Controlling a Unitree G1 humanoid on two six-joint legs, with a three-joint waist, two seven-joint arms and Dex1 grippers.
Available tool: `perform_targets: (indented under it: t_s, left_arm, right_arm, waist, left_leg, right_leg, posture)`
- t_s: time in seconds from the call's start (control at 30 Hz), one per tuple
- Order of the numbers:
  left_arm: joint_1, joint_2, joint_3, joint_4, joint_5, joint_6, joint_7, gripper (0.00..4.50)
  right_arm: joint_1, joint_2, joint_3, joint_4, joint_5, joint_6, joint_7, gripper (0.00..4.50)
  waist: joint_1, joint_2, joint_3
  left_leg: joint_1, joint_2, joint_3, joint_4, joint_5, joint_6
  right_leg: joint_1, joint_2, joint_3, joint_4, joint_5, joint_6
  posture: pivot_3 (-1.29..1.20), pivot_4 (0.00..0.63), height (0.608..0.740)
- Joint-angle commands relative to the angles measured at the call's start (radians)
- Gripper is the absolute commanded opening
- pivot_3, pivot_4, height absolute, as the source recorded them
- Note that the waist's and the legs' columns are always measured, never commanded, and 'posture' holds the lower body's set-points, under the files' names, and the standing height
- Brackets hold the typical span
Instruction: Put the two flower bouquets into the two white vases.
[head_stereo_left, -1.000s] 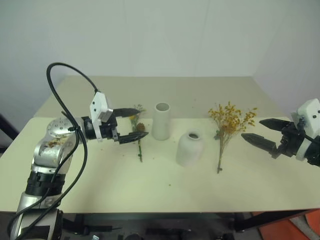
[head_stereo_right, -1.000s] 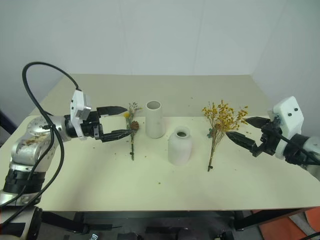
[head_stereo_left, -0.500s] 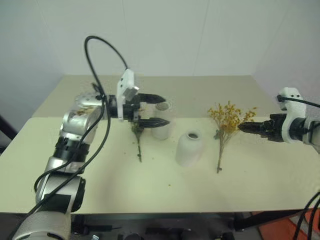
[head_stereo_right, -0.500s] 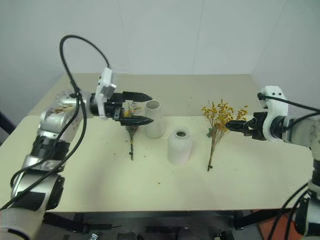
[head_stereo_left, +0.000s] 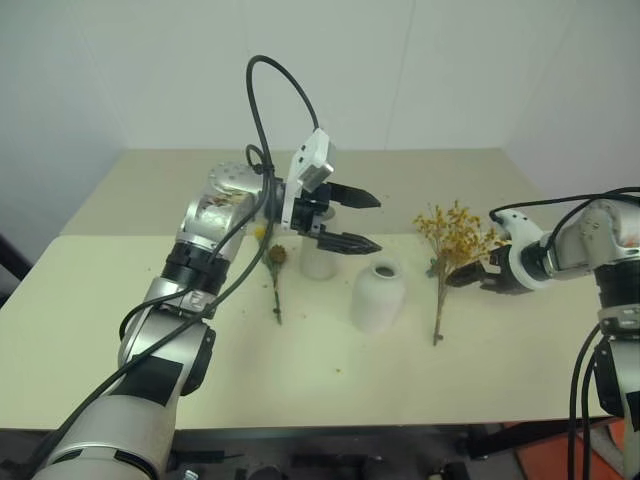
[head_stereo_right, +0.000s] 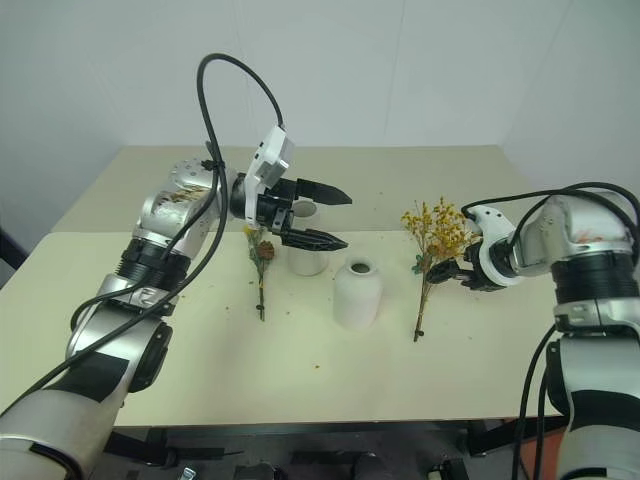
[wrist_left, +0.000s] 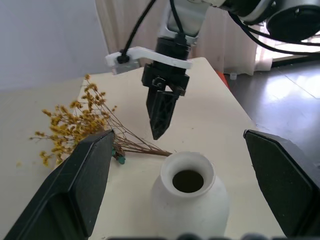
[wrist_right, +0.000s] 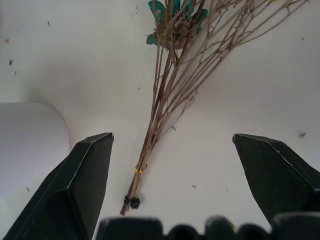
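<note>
Eye views: left gripper (head_stereo_left: 362, 222), jaws apart, hovers above the tall vase (head_stereo_right: 306, 252); the sprig (head_stereo_left: 275, 275) lies left of it, dome vase (head_stereo_left: 378, 296) right. Right gripper (head_stereo_right: 452, 272), jaws apart, hangs beside the yellow bunch (head_stereo_left: 452, 250). Right wrist view: its stems (wrist_right: 160, 110) lie on the table (wrist_right: 75, 60) between spread fingers (wrist_right: 82, 180).

A pale cream bench (head_stereo_left: 120, 330) stands against plain white wall panels (head_stereo_left: 420, 70) that meet in a corner at the far right. Pale curtains (wrist_left: 125, 30) hang behind the bench's far end, beside a glossy dark floor (wrist_left: 280, 80) catching bright window light. Something orange (head_stereo_left: 610, 450) lies below the bench's near right corner.
</note>
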Motion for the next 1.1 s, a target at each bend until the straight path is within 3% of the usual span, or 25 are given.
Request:
perform_targets:
  t_s: [0.03,0.43,0.57,0.9,1.1]
  left_arm:
    - [-0.052,-0.018,0.007,0.008,0.016,-0.036,-0.011,4.5]
    - [-0.027,-0.012,0.019,-0.02,0.035,-0.029,-0.016,4.5]
    - [-0.009,0.011,0.02,-0.042,0.038,-0.017,-0.009,4.5]
    - [0.06,0.07,0.037,-0.137,0.023,0.032,0.026,4.5]
    - [0.087,0.095,0.048,-0.179,0.011,0.06,0.028,4.5]
  right_arm:
    - [-0.061,0.025,0.041,0.098,-0.077,-0.078,0.053,4.47]
    - [-0.143,0.217,0.066,0.453,-0.298,-0.34,0.105,4.47]
    - [-0.159,0.244,0.043,0.504,-0.347,-0.405,0.109,3.57]
    - [-0.168,0.238,-0.123,0.532,-0.361,-0.449,0.01,0.13]
    - [-0.14,0.189,-0.326,0.436,-0.298,-0.459,-0.111,0.04]
  waist:
    - [0.001,0.0,0.0]
    - [-0.009,0.001,0.0]
    - [-0.022,0.001,0.0]
    - [-0.027,0.001,0.0]
    - [-0.023,0.002,0.001]
  left_leg:
    - [0.0,0.0,0.0,0.0,0.0,0.0]
    - [0.001,0.0,0.0,0.0,0.0,0.0]
    - [0.001,0.0,-0.001,0.0,0.0,0.0]
    - [0.002,0.0,-0.001,0.0,0.0,0.0]
    - [0.001,0.0,-0.001,-0.001,0.0,0.0]
  right_leg:
    - [0.0,0.0,0.0,0.0,0.0,0.0]
    - [0.0,0.0,0.0,0.002,0.0,0.0]
    - [0.0,0.0,0.0,0.002,0.0,0.0]
    - [0.0,0.0,0.0,0.003,0.0,0.0]
    - [0.0,-0.001,0.0,0.003,0.0,0.0]
  posture:
    - [0.0,0.15,0.74]
    - [0.0,0.15,0.74]
    - [0.0,0.15,0.74]
    - [0.0,0.15,0.74]
    - [0.0,0.15,0.74]
